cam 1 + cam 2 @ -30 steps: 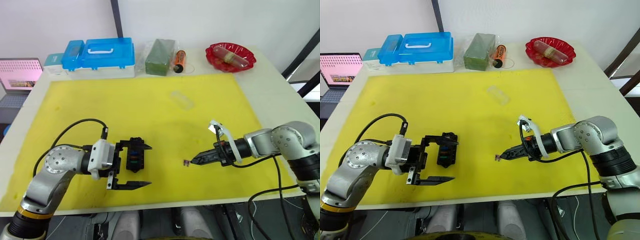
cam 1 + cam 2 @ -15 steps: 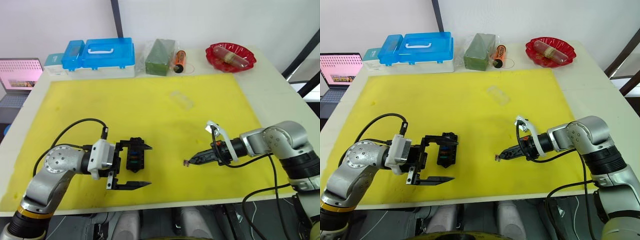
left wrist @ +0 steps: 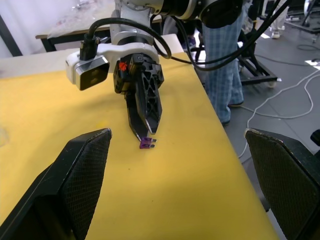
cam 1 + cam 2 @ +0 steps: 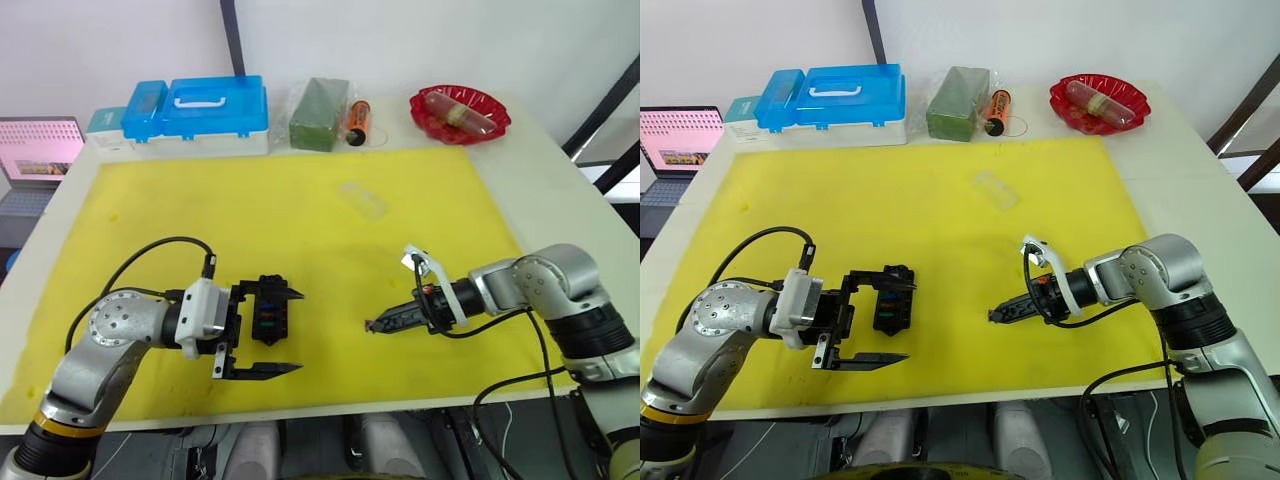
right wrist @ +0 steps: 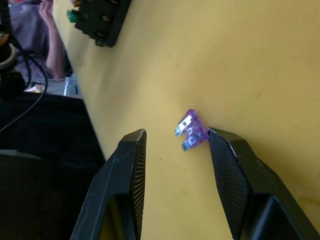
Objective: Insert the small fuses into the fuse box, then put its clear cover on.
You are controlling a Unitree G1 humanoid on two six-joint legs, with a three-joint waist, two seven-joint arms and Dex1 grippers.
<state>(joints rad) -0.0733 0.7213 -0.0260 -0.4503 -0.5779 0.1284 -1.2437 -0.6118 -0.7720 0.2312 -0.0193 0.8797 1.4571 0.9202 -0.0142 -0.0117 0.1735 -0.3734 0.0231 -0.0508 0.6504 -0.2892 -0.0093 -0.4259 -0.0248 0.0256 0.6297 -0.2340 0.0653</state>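
The black fuse box (image 4: 268, 314) lies on the yellow mat (image 4: 200, 220) at front left, with some coloured fuses in its slots. My left gripper (image 4: 290, 332) is wide open beside it, one finger over the box's far edge and the other nearer the front. A purple fuse (image 5: 192, 131) lies flat on the mat at front centre. My right gripper (image 4: 372, 326) is open by a narrow gap with the fuse between its fingertips, touching one pad (image 5: 220, 145). The left wrist view also shows that gripper (image 3: 146, 134) over the fuse (image 3: 146, 144). The clear cover (image 4: 364, 199) rests farther back on the mat.
Along the back edge stand a blue-lidded case (image 4: 200, 108), a wrapped green block (image 4: 320, 102), an orange tube (image 4: 358, 120) and a red dish (image 4: 460, 112). A laptop (image 4: 38, 150) sits off the table's left. A person's legs (image 3: 225, 75) stand beyond the table's right edge.
My right gripper has barely moved, its fingertips still at the purple fuse. The left gripper and fuse box have not moved.
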